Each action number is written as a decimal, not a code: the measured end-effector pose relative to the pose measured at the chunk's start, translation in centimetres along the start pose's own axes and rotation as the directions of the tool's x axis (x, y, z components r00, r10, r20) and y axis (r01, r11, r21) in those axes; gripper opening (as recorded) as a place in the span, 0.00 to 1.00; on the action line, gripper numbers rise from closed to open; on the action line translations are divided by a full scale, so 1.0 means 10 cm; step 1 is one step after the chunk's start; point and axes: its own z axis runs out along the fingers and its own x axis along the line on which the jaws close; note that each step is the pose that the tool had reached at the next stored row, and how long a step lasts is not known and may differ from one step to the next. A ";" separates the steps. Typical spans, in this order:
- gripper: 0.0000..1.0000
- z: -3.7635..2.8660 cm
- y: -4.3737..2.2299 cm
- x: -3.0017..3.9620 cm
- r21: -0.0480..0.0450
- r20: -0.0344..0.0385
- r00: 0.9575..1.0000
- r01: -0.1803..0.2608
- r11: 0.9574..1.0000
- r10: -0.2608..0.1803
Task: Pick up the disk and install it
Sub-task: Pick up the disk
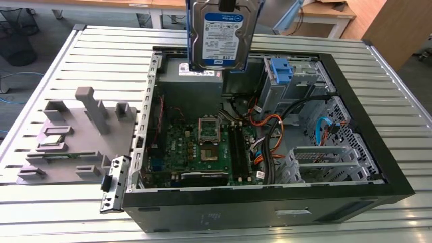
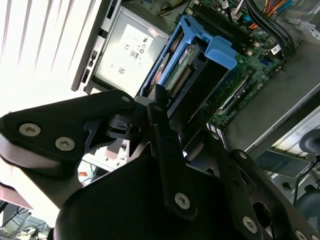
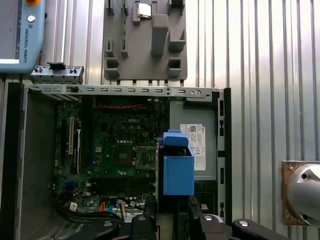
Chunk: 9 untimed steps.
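The jaws were clamped on the disk (image 1: pixel 221 35), open case (image 1: pixel 236 212) below them; pickup done, installation left.

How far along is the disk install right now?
Done: the pick-up. The disk hangs in the air above the open computer case, near the power-supply box.
In hand: the gripper is clamped on the disk's blue frame.
Left: the install itself. The disk is not yet seated anywhere in the case.
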 end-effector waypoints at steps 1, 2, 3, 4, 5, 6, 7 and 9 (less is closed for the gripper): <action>0.35 -0.001 0.000 0.018 0.000 0.000 1.000 0.000 1.000 0.000; 0.35 -0.002 -0.001 0.037 0.000 -0.001 1.000 0.000 1.000 0.000; 0.35 -0.003 0.000 0.056 0.000 -0.001 1.000 0.000 1.000 0.000; 0.35 -0.004 -0.001 0.075 0.000 -0.001 1.000 -0.001 1.000 0.001; 0.35 -0.005 -0.002 0.095 0.000 -0.002 1.000 -0.001 1.000 0.001; 0.35 -0.007 -0.002 0.114 0.000 -0.002 1.000 -0.001 1.000 0.001; 0.35 -0.008 -0.003 0.132 0.000 -0.003 1.000 -0.002 1.000 0.002; 0.35 -0.011 -0.004 0.171 0.000 -0.004 1.000 -0.002 1.000 0.002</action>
